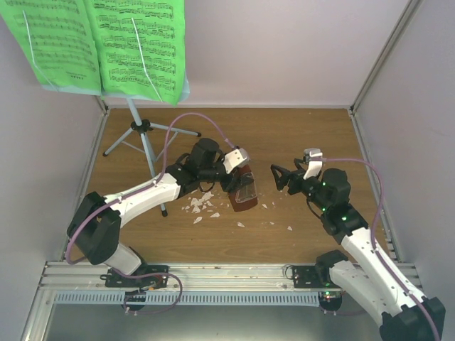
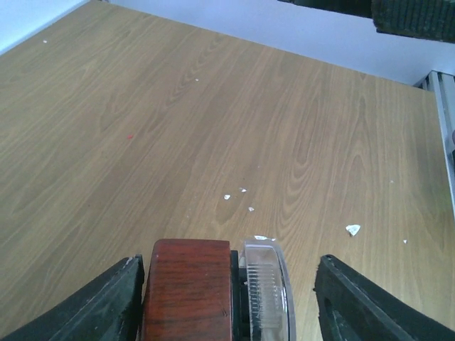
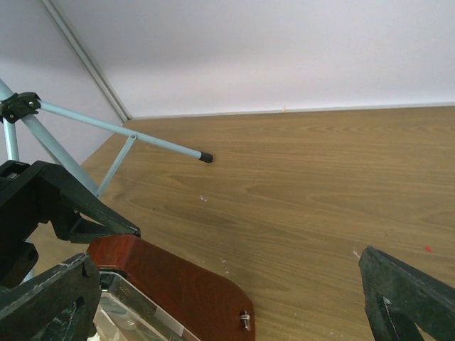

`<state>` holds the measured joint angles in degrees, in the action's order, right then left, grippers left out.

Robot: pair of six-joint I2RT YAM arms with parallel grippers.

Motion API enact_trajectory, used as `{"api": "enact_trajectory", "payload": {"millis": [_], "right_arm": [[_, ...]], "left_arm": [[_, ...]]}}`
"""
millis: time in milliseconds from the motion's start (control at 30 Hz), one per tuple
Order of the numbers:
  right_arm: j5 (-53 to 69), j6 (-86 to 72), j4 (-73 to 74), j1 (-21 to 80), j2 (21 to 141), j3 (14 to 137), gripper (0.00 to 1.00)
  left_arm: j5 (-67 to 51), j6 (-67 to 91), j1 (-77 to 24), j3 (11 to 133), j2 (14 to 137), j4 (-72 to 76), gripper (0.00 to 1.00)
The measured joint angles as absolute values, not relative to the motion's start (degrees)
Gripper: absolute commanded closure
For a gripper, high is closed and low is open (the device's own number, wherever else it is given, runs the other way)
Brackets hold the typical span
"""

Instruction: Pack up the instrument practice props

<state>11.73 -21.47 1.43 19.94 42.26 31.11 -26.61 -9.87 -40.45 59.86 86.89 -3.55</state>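
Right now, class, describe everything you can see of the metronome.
The metronome is small, with a glossy reddish-brown wood-grain body and a clear ribbed plastic front. It sits on the wooden table near white crumbs, inside the open left gripper, close against one jaw and clear of the other.

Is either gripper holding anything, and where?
Nothing is held. The left gripper straddles the metronome, open, one finger clear of it; the right gripper is open and empty.

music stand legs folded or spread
Spread. The music stand stands upright, its tripod legs splayed out over the table from the hub, with the green sheet music open on top.
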Motion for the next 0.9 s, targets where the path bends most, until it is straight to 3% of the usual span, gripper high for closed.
{"api": "enact_trajectory", "payload": {"millis": [333, 633, 900], "right_arm": [[11.7, -21.5, 1.5, 19.9, 41.8, 30.9, 0.0], [11.5, -21.5, 1.5, 19.9, 41.3, 30.9, 0.0], [9.2, -22.0, 1.7, 19.9, 40.2, 30.8, 0.01]], "left_arm": [[-25.6, -10.5, -40.5, 60.0, 87.3, -3.2, 0.57], [-21.5, -9.4, -42.1, 59.4, 86.9, -2.0, 0.54], [0.6, 2.7, -50.0, 57.2, 85.2, 0.8, 0.55]]}}
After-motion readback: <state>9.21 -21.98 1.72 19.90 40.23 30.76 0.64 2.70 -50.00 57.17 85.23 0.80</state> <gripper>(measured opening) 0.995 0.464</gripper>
